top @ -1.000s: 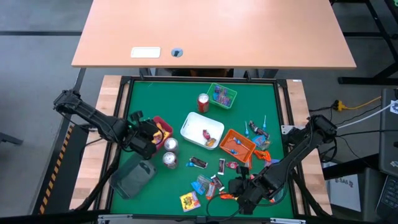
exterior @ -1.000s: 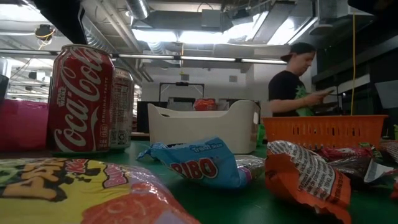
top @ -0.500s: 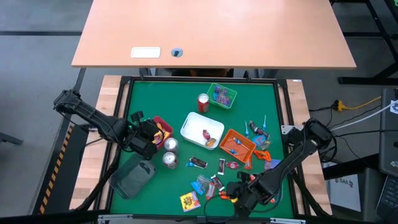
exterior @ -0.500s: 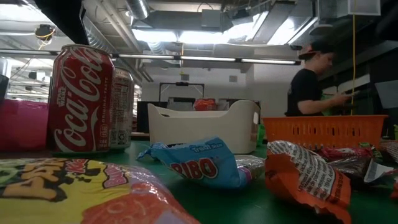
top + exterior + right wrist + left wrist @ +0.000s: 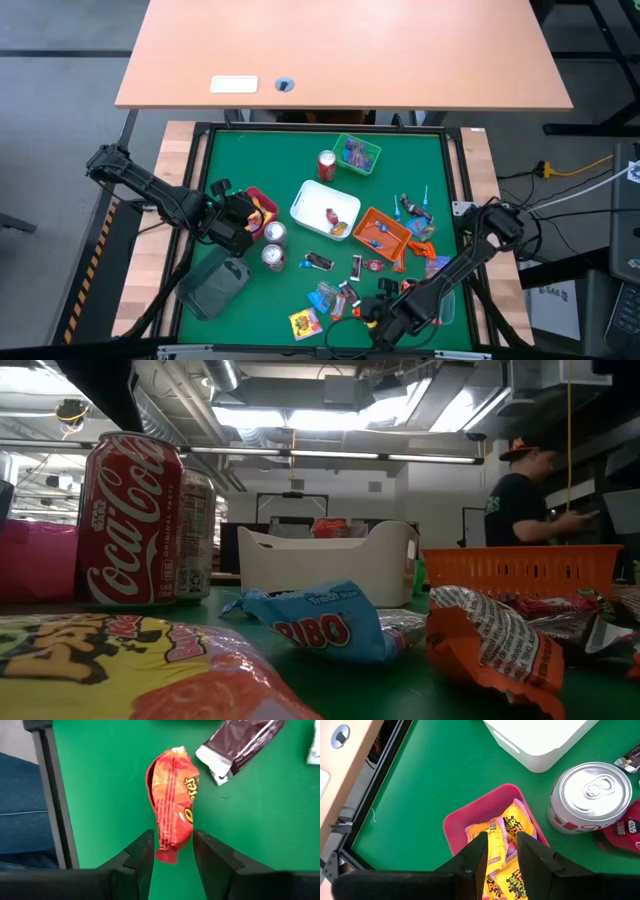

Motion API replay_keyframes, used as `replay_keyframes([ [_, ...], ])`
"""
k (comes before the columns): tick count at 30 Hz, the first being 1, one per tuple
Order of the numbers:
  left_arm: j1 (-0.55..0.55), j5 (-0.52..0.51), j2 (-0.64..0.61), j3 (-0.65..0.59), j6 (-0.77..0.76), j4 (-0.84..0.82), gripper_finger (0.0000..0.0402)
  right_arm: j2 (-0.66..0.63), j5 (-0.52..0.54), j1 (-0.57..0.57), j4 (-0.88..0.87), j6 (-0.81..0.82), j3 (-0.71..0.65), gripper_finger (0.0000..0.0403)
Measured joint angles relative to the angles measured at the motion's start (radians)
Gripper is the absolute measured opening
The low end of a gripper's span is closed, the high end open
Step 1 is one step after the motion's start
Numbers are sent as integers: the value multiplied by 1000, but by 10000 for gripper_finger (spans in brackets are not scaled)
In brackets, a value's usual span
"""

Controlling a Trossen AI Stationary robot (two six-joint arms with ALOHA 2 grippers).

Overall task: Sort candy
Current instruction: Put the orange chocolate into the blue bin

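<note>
From overhead I get even, bright light on the green mat (image 5: 300,290); shadows are short and soft, no hard glare. The tan desk (image 5: 340,50) at 12 o'clock is evenly lit too. Low cam is backlit: ceiling light panels (image 5: 300,415) at 12 o'clock blow out white, room behind is dim. Nearest yellow packet (image 5: 120,670) at 7 o'clock is badly out of focus, orange wrapper (image 5: 490,650) at 4 o'clock is soft, the cola can (image 5: 130,520) is sharp w/ a shine streak. Left wrist cam: silver can top (image 5: 595,790) catches bright reflection. Right wrist cam: orange candy packet (image 5: 172,795) is crisp, slight sheen on foil.
</note>
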Motion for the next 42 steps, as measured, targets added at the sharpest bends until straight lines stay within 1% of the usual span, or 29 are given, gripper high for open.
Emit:
replay_keyframes([
  [3,0,0,0,0,0,14,92,14,-12,0,-1,0,0,131],
  [5,0,0,0,0,0,24,92,17,-18,0,-2,0,0,115],
  [7,0,0,0,0,0,27,92,17,-26,0,-1,-1,0,87],
  [10,0,-1,0,0,1,38,92,17,-34,0,-2,-1,0,31],
  [12,0,-2,0,0,2,44,92,17,-43,0,-2,-1,0,11],
  [14,0,-2,0,0,2,45,92,17,-53,-6,-8,5,4,16],
  [16,0,-2,0,0,3,50,92,17,-62,-8,-56,4,27,17],
  [19,0,-2,0,0,2,53,92,16,-87,-14,-206,-14,83,6],
  [23,0,-3,0,0,3,74,92,16,-90,-13,-436,-32,187,10],
  [28,0,-18,0,0,3,103,92,16,-94,-13,-620,-84,332,5],
  [31,0,-18,0,0,3,118,92,14,-94,-4,-711,-106,388,6],
  [37,0,-18,0,0,3,146,92,14,-112,26,-925,-135,401,4],
  [40,0,-18,0,0,3,156,92,-5,-104,57,-885,-176,376,3],
  [42,0,-18,0,0,3,156,92,-15,-98,86,-894,-182,364,3],
])
